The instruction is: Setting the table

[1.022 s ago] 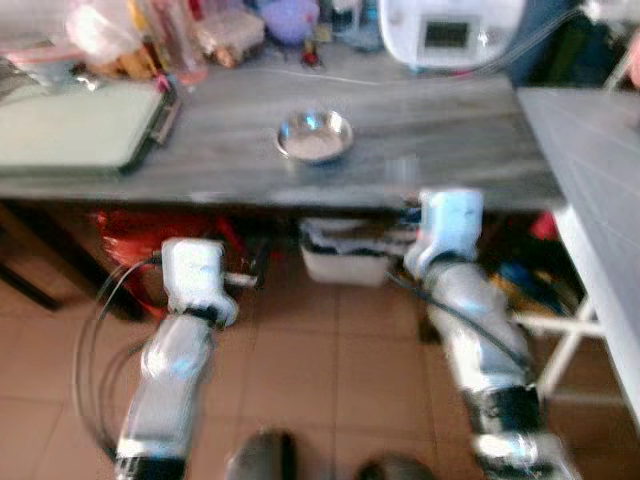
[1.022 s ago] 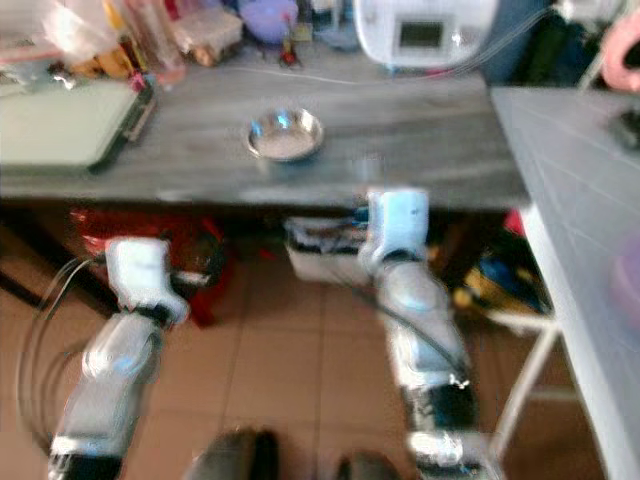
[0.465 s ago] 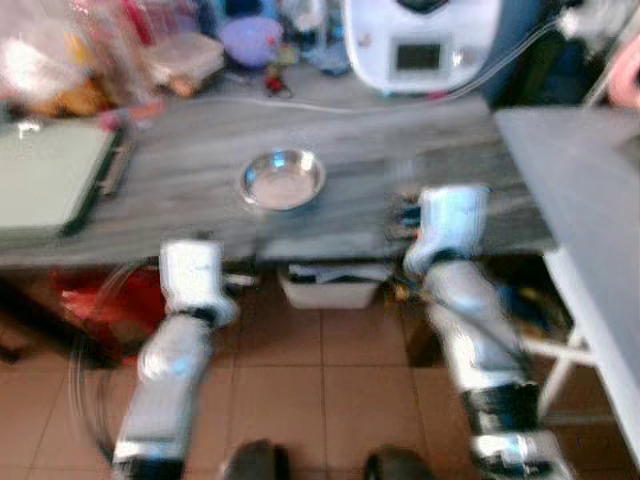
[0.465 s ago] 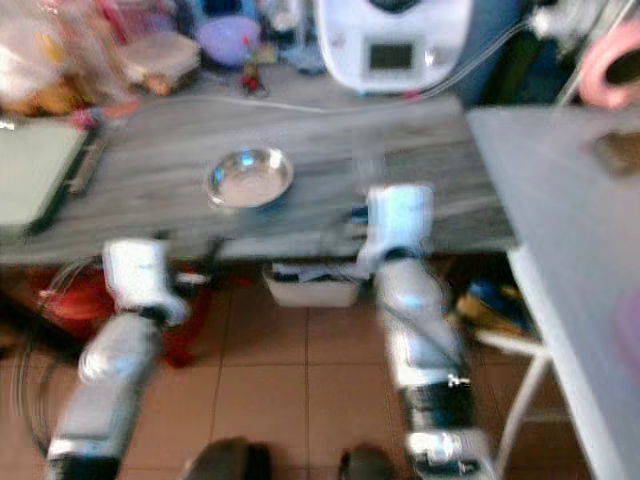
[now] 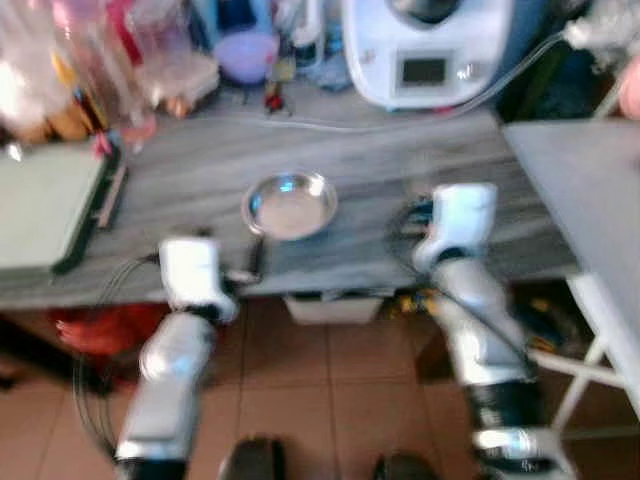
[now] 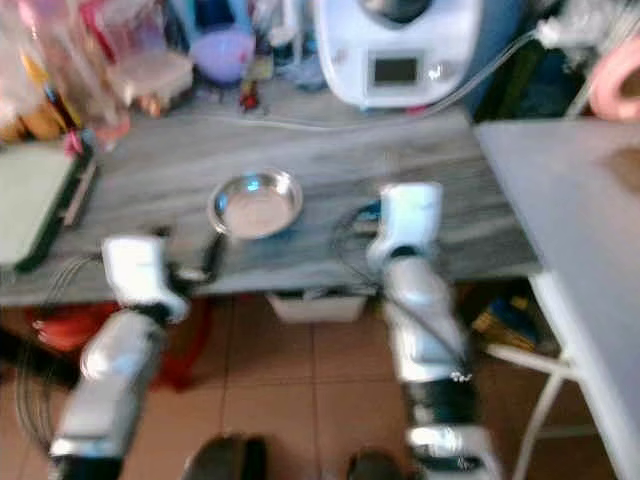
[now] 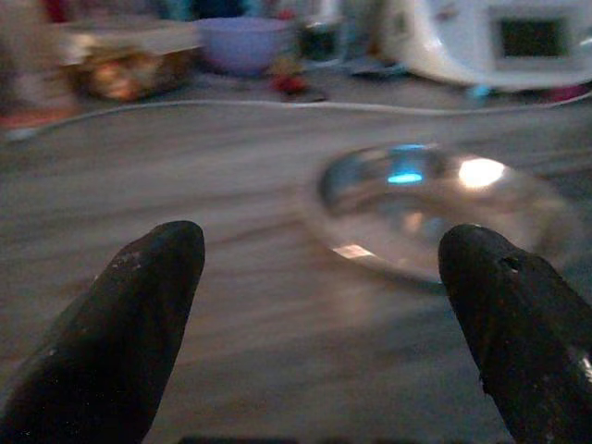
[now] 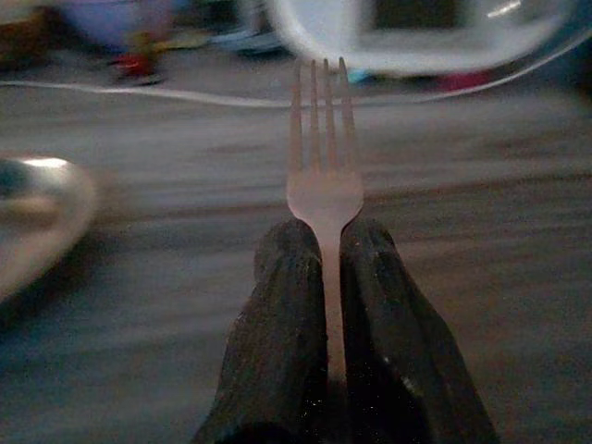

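Over the grey table [image 5: 400,150], right gripper [image 8: 324,245] jaws pinch a fork [image 8: 324,176]; left gripper [image 7: 324,277] jaws gape.

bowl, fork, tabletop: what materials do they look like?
Bowl: likely stainless steel, polished; it mirrors bright highlights.
Fork, held in the right gripper: probably metal, pale, with a dull sheen.
Tabletop: grey streaked grain, wood or wood-look laminate; blur leaves that open.

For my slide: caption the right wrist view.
Right gripper shut on a fork, tines toward a white appliance.
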